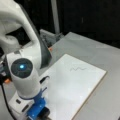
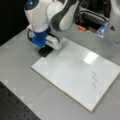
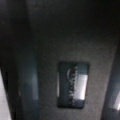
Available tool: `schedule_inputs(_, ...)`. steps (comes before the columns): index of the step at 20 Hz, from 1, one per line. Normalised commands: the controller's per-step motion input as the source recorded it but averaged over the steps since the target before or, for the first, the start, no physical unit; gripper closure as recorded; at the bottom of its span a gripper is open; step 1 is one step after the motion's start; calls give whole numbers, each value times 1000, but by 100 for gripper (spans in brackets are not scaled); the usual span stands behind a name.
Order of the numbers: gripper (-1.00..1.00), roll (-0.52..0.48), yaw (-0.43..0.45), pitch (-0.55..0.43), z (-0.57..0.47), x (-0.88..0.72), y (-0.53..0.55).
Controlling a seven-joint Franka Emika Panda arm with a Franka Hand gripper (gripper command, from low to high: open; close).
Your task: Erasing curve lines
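Hovering low, our blue-mounted gripper [image 2: 45, 51] sits over a dark rectangular eraser block [image 3: 73, 85] just off the white rectangular board's [image 2: 72, 75] corner; we cannot tell its jaws' spacing. Thin dark wavy curve lines [image 2: 94, 80] remain well apart, unerased.

In both front views the gripper [image 2: 45, 51] sits beneath the arm's wrist at the board's [image 2: 75, 72] corner, its jaws hidden; the wrist view is dim and blurred

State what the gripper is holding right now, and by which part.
It cannot be told. The gripper is down over the black eraser block beside the white board, but contact is hidden. The curve lines are intact on the board.
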Motion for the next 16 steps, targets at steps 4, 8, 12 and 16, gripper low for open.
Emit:
schedule_inputs(4, -100, 58, -47, -188, -122, -98, 53)
schedule_inputs(8, 100, 25, -9, -168, -62, -88, -2)
schedule_inputs(12, 100, 34, -1, -149, -40, -94, -31)
schedule_inputs(16, 100, 37, 1, -144, -41, -98, -29)
